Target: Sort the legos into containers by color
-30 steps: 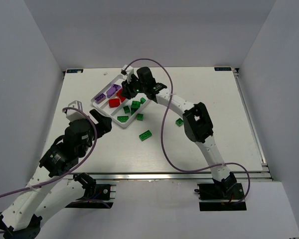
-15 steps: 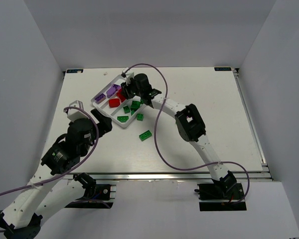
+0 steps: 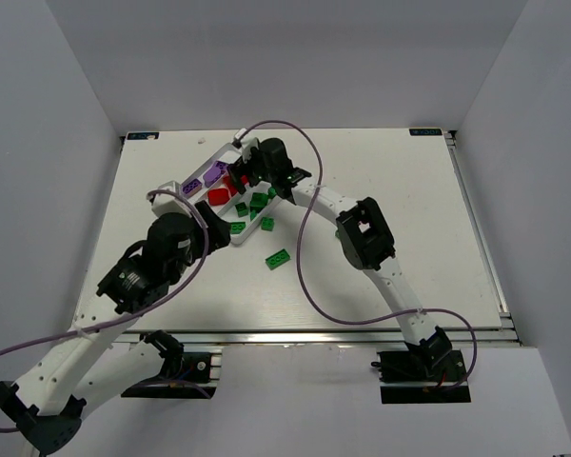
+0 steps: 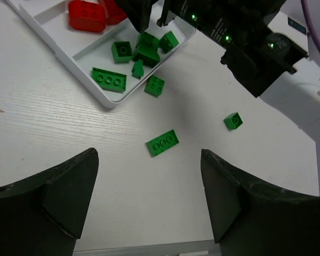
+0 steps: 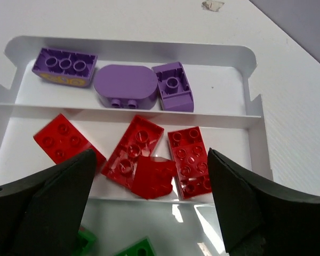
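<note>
The white tray (image 3: 205,167) holds purple legos (image 5: 117,85) in its far compartment, red legos (image 5: 189,160) in the middle one and green legos (image 4: 109,79) in the near one. My right gripper (image 3: 238,179) hangs open over the red compartment (image 5: 152,208), nothing between its fingers; a small red piece (image 5: 154,178) lies below it. My left gripper (image 4: 149,197) is open above bare table, short of a loose green three-stud brick (image 4: 162,142). Another green brick (image 4: 154,85) lies just outside the tray's corner, and a small green one (image 4: 233,121) lies farther right.
The right arm (image 3: 362,233) stretches across the table middle and hides the small green brick from above. Its purple cable (image 3: 305,276) loops over the table. The table's near rail (image 3: 295,333) runs in front of both bases.
My right gripper has opened over the red compartment, and a red piece now lies in the tray. My left arm has swung forward and right, toward the tray's near corner.
</note>
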`<state>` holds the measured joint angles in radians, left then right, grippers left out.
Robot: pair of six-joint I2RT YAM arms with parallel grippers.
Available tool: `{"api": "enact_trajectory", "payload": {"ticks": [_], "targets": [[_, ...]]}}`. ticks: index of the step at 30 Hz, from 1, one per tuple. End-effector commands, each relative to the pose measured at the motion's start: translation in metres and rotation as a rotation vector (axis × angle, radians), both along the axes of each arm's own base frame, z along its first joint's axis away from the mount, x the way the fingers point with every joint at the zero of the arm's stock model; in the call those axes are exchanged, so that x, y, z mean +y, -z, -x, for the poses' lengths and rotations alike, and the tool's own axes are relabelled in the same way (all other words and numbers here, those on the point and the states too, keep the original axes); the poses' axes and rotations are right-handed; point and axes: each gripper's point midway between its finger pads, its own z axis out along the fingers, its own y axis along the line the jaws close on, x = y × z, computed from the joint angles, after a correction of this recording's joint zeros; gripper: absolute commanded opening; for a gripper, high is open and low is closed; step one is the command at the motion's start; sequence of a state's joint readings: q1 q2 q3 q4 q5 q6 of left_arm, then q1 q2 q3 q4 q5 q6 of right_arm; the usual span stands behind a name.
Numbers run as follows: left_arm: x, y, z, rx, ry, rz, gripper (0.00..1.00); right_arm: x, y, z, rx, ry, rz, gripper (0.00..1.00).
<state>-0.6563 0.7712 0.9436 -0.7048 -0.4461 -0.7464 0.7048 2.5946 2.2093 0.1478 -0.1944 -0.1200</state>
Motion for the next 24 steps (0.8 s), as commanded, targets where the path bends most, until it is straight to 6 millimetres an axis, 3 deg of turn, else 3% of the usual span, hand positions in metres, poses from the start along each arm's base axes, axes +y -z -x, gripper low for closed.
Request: {"api": "enact_trajectory", "payload": {"ticks": [1, 2, 3, 4, 5, 6, 7, 8, 9, 10, 12, 13, 15, 16, 17, 19, 20, 21, 23, 24], "targets": [[-0.023, -0.016, -0.006, -0.034, 0.105, 0.023, 0.85, -0.024, -0.098, -0.004, -0.132, -0.047, -0.043, 0.89], [-0.032, -0.015, -0.006, -0.031, 0.146, 0.033, 0.8, -0.038, -0.109, -0.008, -0.14, -0.039, -0.035, 0.89], [-0.037, -0.011, -0.007, -0.022, 0.17, 0.031, 0.66, -0.048, -0.118, -0.006, -0.15, -0.048, -0.03, 0.89], [-0.045, -0.002, -0.01, 0.0, 0.199, 0.016, 0.54, -0.067, -0.138, 0.007, -0.169, -0.154, -0.041, 0.89], [-0.055, 0.005, -0.01, 0.02, 0.245, 0.024, 0.43, -0.081, -0.142, 0.018, -0.135, -0.223, -0.047, 0.87], [-0.063, 0.012, -0.011, 0.042, 0.274, 0.023, 0.27, -0.093, -0.15, 0.026, -0.107, -0.266, -0.071, 0.78], [-0.072, 0.03, -0.015, 0.091, 0.31, -0.007, 0.22, -0.12, -0.163, 0.035, -0.048, -0.294, -0.115, 0.62], [-0.08, 0.039, -0.017, 0.114, 0.342, -0.013, 0.18, -0.133, -0.163, 0.042, -0.009, -0.301, -0.116, 0.14], [-0.091, 0.05, -0.014, 0.154, 0.398, -0.01, 0.14, -0.147, -0.157, 0.049, 0.04, -0.296, -0.098, 0.0], [-0.099, 0.072, -0.017, 0.216, 0.443, -0.055, 0.13, -0.173, -0.159, 0.06, 0.022, -0.289, -0.065, 0.0], [-0.115, 0.091, -0.013, 0.283, 0.534, -0.059, 0.21, -0.198, -0.145, 0.082, 0.074, -0.292, -0.008, 0.0], [-0.121, 0.109, -0.015, 0.323, 0.564, -0.091, 0.37, -0.218, -0.141, 0.092, 0.071, -0.278, 0.029, 0.21], [-0.127, 0.119, -0.017, 0.334, 0.606, -0.132, 0.52, -0.242, -0.123, 0.111, 0.171, -0.244, 0.07, 0.41], [-0.13, 0.124, -0.019, 0.342, 0.626, -0.151, 0.65, -0.261, -0.115, 0.119, 0.208, -0.218, 0.078, 0.55], [-0.13, 0.141, -0.019, 0.391, 0.639, -0.188, 0.66, -0.27, -0.109, 0.126, 0.242, -0.204, 0.078, 0.62], [-0.133, 0.148, -0.027, 0.401, 0.676, -0.252, 0.68, -0.294, -0.107, 0.14, 0.281, -0.174, 0.057, 0.73], [-0.131, 0.165, -0.027, 0.452, 0.684, -0.292, 0.71, -0.303, -0.088, 0.153, 0.336, -0.162, 0.049, 0.74], [-0.131, 0.17, -0.029, 0.454, 0.7, -0.33, 0.72, -0.309, -0.092, 0.16, 0.323, -0.149, 0.038, 0.74], [-0.132, 0.175, -0.038, 0.454, 0.697, -0.386, 0.75, -0.324, -0.075, 0.17, 0.343, -0.113, 0.033, 0.74], [-0.13, 0.184, -0.04, 0.472, 0.703, -0.421, 0.75, -0.328, -0.078, 0.174, 0.325, -0.102, 0.033, 0.74]]}}
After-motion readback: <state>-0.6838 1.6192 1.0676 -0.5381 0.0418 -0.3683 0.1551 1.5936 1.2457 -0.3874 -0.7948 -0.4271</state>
